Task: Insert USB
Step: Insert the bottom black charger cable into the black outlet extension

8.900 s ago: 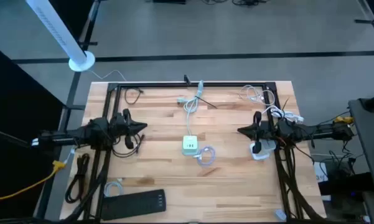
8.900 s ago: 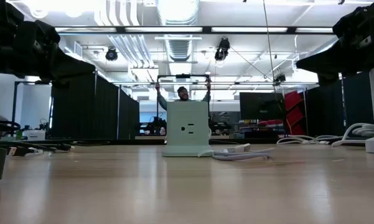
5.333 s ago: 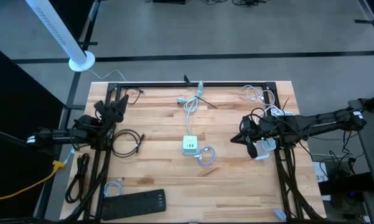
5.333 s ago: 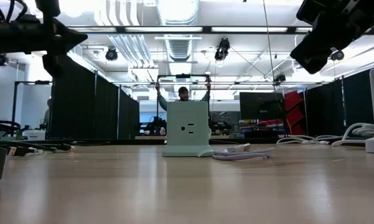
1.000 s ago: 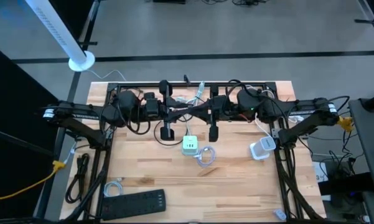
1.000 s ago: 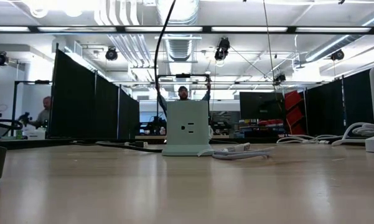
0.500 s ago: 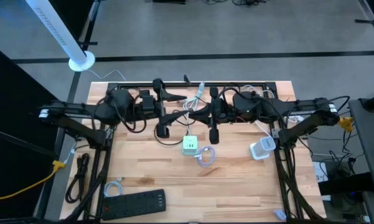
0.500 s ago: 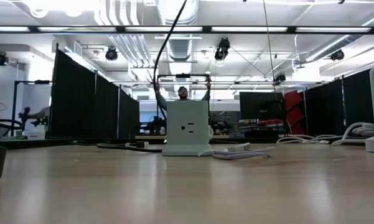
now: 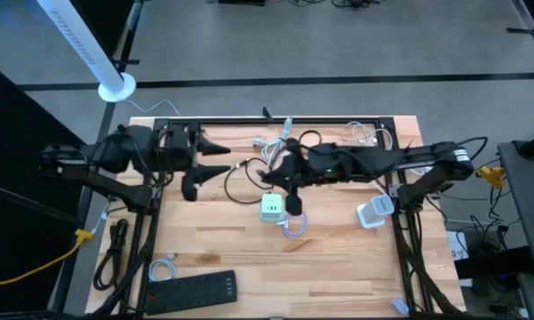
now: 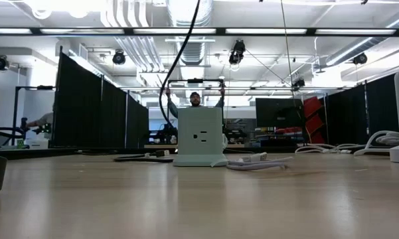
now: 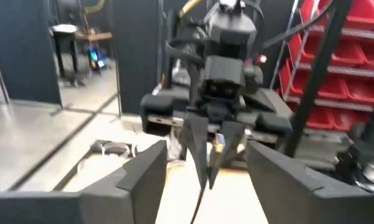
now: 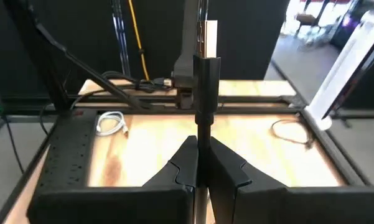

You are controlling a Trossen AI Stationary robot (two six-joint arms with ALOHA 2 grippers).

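Note:
A pale green charger cube (image 9: 270, 208) stands on the wooden table's middle, also in the low view (image 10: 199, 136), with a white cable (image 9: 293, 222) coiled beside it. My right gripper (image 9: 271, 171) reaches in from the table's right, above and just behind the cube, shut on the plug of a black USB cable (image 12: 205, 81). The cable (image 10: 179, 53) hangs down behind the cube and trails onto the table. My left gripper (image 9: 217, 156) is farther left, open and holding nothing. Its fingers (image 11: 143, 180) face my right gripper. My right gripper pinches the black plug body (image 12: 201, 134) between its two fingers. The plug stands upright across the fingers, and its metal end (image 12: 206, 36) points up above them. The fingers come from the table's right, tipped slightly down. The plug is lifted clear of the table.
A black power strip (image 9: 191, 290) lies at the near left edge, with a white cable (image 9: 162, 267) beside it. A white adapter (image 9: 373, 213) and more white cables (image 9: 373, 138) lie at the right. A black frame (image 9: 275, 122) runs along the far edge.
My left gripper has opened, let go of the black cable and drawn back toward the table's left edge. My right gripper, still shut on the plug, has moved left and up, and the cable's loop trails after it.

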